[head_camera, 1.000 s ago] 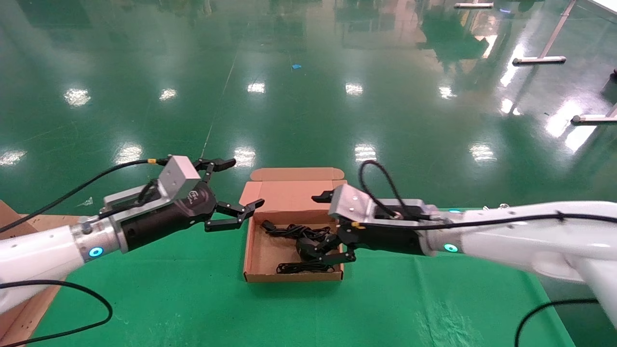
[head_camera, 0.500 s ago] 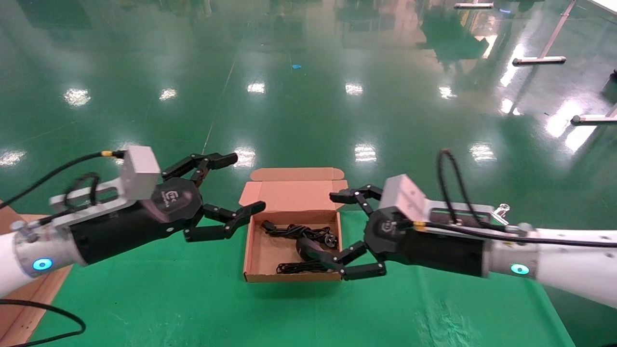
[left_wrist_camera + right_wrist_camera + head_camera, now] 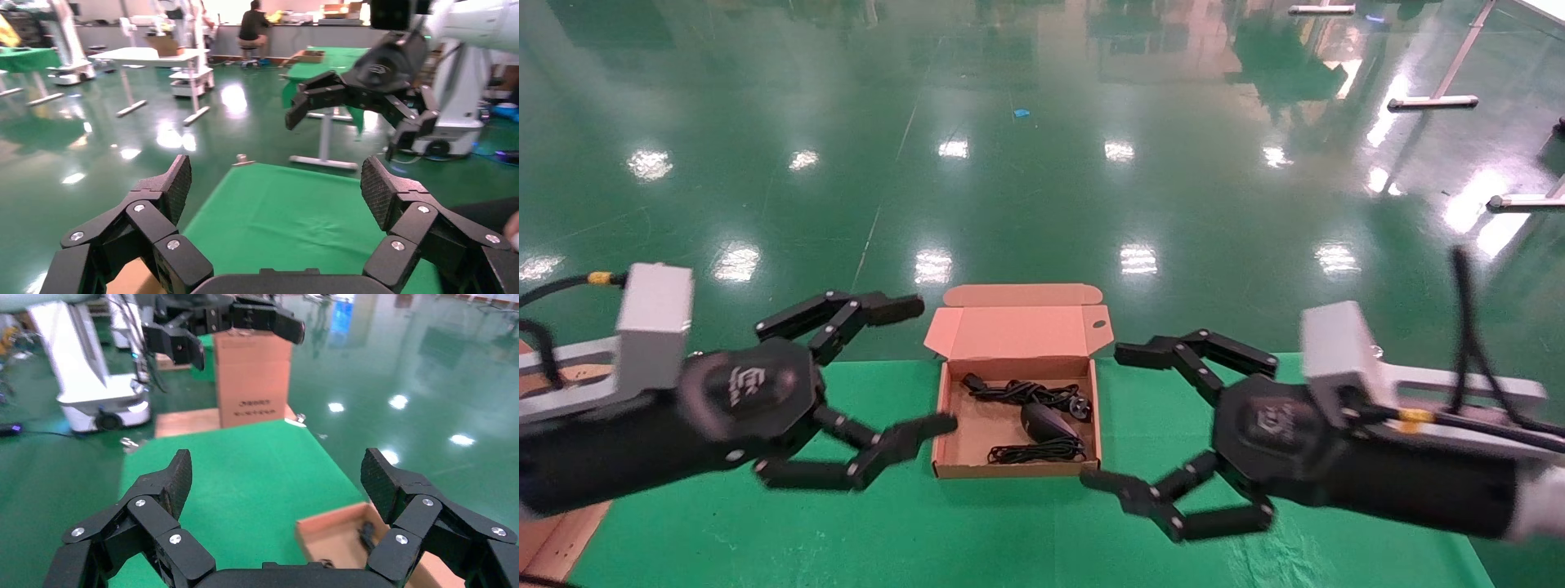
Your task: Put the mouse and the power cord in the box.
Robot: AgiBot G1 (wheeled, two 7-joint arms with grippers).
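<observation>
The mouse (image 3: 1045, 420) and the power cord (image 3: 1027, 392) both lie inside the box (image 3: 946, 408) — the packing looks done. The left gripper (image 3: 911, 363) and right gripper (image 3: 1120, 416) flank the box, fingers spread, empty — lid open.

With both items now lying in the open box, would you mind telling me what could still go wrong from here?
1. The left gripper, open, is raised well above the box, to its left; coming back down, it could nudge the light carton across the green cloth.
2. The right gripper, also open, has its lower finger well above the box's front right corner but could catch it if lowered again.
3. The power cord and the mouse's cable lie loosely bundled; a loop might get pinched if the lid is closed.
</observation>
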